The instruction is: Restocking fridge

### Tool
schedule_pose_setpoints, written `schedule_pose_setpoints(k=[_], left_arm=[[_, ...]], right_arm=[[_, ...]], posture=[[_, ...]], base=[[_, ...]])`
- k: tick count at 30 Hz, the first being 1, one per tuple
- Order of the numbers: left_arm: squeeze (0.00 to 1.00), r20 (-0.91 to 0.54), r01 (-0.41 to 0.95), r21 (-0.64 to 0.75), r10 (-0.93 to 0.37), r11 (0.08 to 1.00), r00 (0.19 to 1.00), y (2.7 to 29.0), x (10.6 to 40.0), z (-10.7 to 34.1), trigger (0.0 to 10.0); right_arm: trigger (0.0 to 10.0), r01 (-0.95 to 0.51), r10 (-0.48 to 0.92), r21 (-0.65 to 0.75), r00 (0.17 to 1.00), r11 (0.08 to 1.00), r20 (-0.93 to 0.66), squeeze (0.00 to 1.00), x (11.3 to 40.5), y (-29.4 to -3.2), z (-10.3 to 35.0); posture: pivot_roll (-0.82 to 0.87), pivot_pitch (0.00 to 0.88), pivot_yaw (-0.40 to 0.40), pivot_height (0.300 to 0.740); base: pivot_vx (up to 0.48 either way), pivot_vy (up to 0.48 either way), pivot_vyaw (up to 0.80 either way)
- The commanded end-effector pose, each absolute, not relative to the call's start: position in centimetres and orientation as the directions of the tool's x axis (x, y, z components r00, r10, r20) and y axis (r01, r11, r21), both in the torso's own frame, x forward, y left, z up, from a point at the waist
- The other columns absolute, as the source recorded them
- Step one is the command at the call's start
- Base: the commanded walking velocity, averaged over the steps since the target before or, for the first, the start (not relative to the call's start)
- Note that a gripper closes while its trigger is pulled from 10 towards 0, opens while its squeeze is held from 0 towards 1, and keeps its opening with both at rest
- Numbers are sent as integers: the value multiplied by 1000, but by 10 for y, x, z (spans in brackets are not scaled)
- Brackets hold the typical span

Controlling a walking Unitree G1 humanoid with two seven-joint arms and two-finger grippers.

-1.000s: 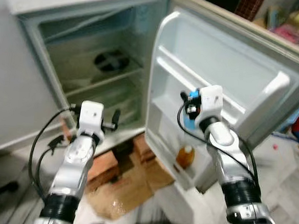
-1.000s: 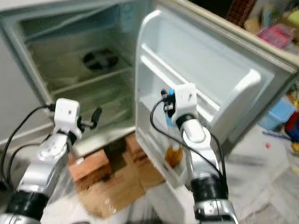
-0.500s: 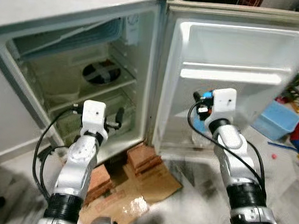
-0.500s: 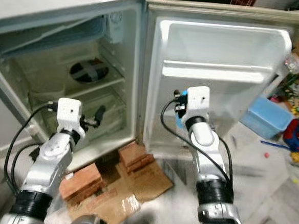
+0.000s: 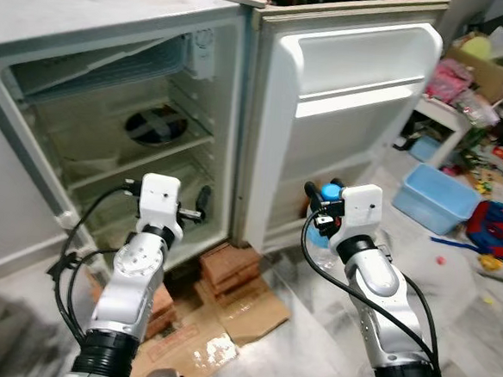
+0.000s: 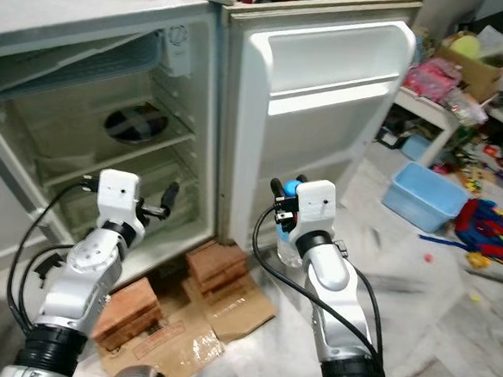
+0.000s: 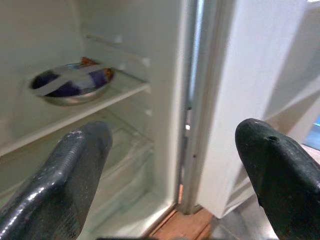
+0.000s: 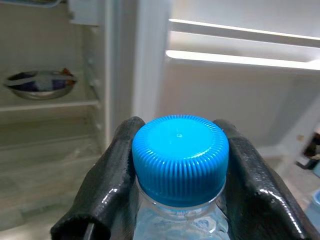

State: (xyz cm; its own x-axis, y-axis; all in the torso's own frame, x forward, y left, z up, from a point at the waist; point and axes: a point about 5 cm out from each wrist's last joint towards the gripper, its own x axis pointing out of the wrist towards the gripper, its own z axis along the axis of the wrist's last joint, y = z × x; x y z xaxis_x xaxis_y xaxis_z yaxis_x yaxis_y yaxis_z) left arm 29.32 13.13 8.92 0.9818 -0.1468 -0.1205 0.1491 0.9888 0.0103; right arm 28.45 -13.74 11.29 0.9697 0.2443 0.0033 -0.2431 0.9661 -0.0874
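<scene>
View swung in the last second: fridge [image 5: 111, 101] now upper left, door [image 5: 343, 117] upper centre. Right gripper [image 8: 180, 185] still clamps the water bottle [image 8: 180, 160] low centre, before the door. Left gripper [image 7: 170, 165] wide, empty. Placement pending.

White fridge [image 5: 90, 22] outside, pale greenish-white within; white door [image 5: 344, 100] liner. Silver metal bowl [image 7: 70, 90] on a shelf, holding something dark purple crossed by pale bands. Clear bottle [image 8: 180, 225] topped by a bright blue ribbed cap [image 8: 180, 150], clamped between glossy black fingers [image 8: 107, 195] of the right gripper [image 5: 321, 212]. Glossy black, scuffed grey at the tips, on the left gripper [image 7: 175, 165]; white housings and silver arms, black cables. Reddish-brown bricks [image 5: 229, 269] and tan cardboard [image 5: 225, 320] under the fridge. Grey-white veined marble floor [image 5: 482, 343]. Light blue plastic bin [image 5: 436, 197] to the right, beside pink, yellow, red and blue clutter [image 5: 493, 67].
</scene>
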Motion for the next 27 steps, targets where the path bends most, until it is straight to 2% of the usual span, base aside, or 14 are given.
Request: schedule_pose_setpoints(k=[1, 18, 21, 23, 26, 27], left_arm=[[0, -109, 164, 9, -162, 986, 981, 125, 294, 92, 10000], [0, -122, 116, 23, -112, 993, 986, 132, 296, 93, 10000], [0, -194, 94, 5, -92, 996, 977, 134, 294, 91, 10000], [0, -232, 56, 56, -42, 997, 972, 138, 294, 91, 10000], [0, -167, 64, 102, -46, 993, 985, 145, 291, 97, 10000], [0, -161, 26, 14, -24, 1000, 987, 148, 288, 98, 10000]], right_arm=[[10000, -239, 243, -96, 970, 966, 32, 0, 285, -140, 121], [10000, -236, 235, -54, 972, 970, -25, 0, 286, -141, 117], [10000, -241, 241, -65, 970, 968, -17, 0, 287, -141, 119], [10000, -244, 243, -76, 970, 967, -14, 0, 288, -140, 121], [10000, -243, 242, -65, 970, 968, -10, 0, 293, -138, 123], [10000, -243, 243, -55, 970, 968, -7, 0, 295, -137, 124]], posture=[[17, 22, -30, 740], [28, 20, -31, 740], [35, 21, -35, 740], [38, 23, -34, 740], [48, 24, -29, 740], [49, 23, -30, 740]], base=[[0, -480, 0], [0, -477, 0], [0, -465, 0], [0, 0, 0], [0, 0, 0], [0, 0, 0]])
